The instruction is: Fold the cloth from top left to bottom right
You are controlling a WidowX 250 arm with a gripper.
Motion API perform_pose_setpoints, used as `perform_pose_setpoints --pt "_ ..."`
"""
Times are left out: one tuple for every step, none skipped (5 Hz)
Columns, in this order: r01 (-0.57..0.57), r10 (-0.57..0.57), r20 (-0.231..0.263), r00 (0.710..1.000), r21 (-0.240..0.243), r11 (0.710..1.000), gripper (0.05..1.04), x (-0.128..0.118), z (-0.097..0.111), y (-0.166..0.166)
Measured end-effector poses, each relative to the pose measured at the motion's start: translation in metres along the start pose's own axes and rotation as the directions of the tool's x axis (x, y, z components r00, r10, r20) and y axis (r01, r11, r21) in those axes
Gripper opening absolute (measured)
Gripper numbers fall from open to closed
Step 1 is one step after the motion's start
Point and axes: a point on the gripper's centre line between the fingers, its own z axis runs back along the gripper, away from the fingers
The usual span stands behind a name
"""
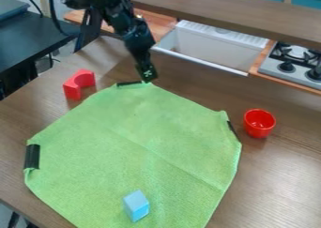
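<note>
While fingers (148, 73) hang by cloth's (125, 147) top edge, their opening unclear, red cup (258, 128) near right edge

No text, label, brand, number or sign is legible. Small pale marks (149, 74) on the black gripper (148, 80), at the upper edge of the green cloth (125, 138), are too small to read.

"How's the light?"
"Fairly bright and soft; the green cloth (134, 128) is lit quite evenly."
"Any glare?"
"A pale, spread-out sheen on the bench (282, 185) at lower right, and small highlights on the red cup (259, 130)."
"Shadows?"
"Soft ones by the cup, and the bench darkens toward its far edge. The light's source, I can't tell."
</note>
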Motion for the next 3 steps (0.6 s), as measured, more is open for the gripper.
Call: perform_pose_setpoints --pt "0.0 0.0 -0.065 0.998 0.001 1.0 1.001 -0.0033 0.0017 0.0096" --pt "0.005 -0.007 -0.132 0.991 -0.015 1.0 1.001 -0.0095 0.0002 0.0148" --pt "0.015 -0.021 -0.174 0.985 -0.034 0.999 1.001 -0.0124 0.0027 0.0195"
